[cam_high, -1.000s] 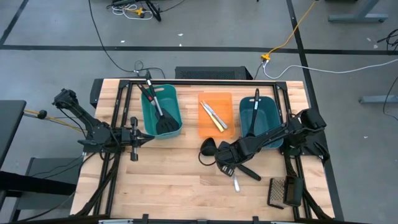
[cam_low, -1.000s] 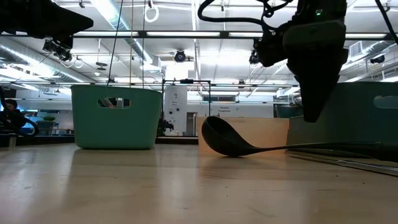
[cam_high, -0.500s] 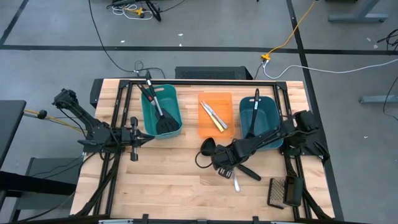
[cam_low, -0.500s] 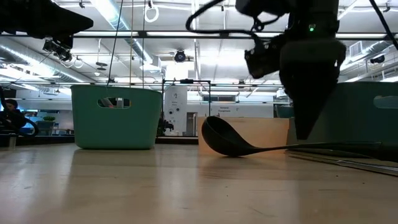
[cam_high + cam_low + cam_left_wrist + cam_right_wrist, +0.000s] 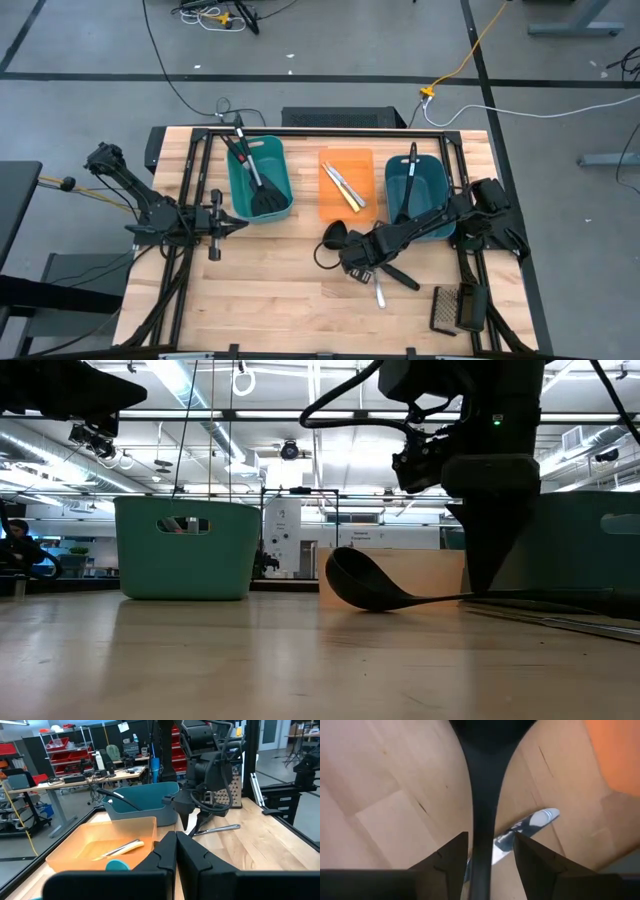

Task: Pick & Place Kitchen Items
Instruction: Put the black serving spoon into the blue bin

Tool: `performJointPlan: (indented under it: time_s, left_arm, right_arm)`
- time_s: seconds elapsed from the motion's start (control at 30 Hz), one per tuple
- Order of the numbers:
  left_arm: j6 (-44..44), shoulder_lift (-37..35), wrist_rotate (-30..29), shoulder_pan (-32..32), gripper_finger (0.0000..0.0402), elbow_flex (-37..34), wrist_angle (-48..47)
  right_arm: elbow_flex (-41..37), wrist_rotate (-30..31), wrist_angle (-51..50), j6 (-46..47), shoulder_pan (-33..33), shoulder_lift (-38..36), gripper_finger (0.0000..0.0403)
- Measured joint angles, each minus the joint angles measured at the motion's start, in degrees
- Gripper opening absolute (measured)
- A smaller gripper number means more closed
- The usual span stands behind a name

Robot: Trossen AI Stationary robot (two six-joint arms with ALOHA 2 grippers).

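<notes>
**Right gripper straddles the ladle handle**

High view: the right gripper (image 5: 358,262) is low over the ladle (image 5: 334,237), which lies on the table in front of the orange tray (image 5: 346,208). The left gripper (image 5: 222,225) waits by the left tub (image 5: 259,180).

Low view: the fingertips sit at the handle, the bowl resting toward the tray.

Left wrist view: own fingers pressed together.

Right wrist view: fingers (image 5: 445,857) spread either side of the handle, likely lined up to pinch it. A silver knife (image 5: 530,822) lies under the handle and could get caught
</notes>
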Motion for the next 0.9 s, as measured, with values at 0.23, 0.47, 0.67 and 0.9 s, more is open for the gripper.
performJointPlan:
  time_s: [0.23,0.47,0.67,0.9]
  left_arm:
    - [0.0,0.0,0.02,0.0,0.0013,0.0,0.02]
    - [0.02,0.0,-0.02,0.0,0.0013,0.0,0.02]
    - [0.31,0.0,-0.02,0.0,0.0013,0.0,0.07]
    - [0.3,0.0,-0.04,0.0,0.0013,0.02,0.06]
  right_arm:
    - [-0.85,-1.5,0.88,0.15,0.02,0.0,0.0164]
    - [-3.72,-2.39,4.29,0.39,0.02,0.04,0.0164]
    - [-3.72,-2.4,4.81,-0.87,0.02,0.04,0.0129]
    - [-3.72,-2.95,6.16,-3.79,0.02,0.04,0.006]
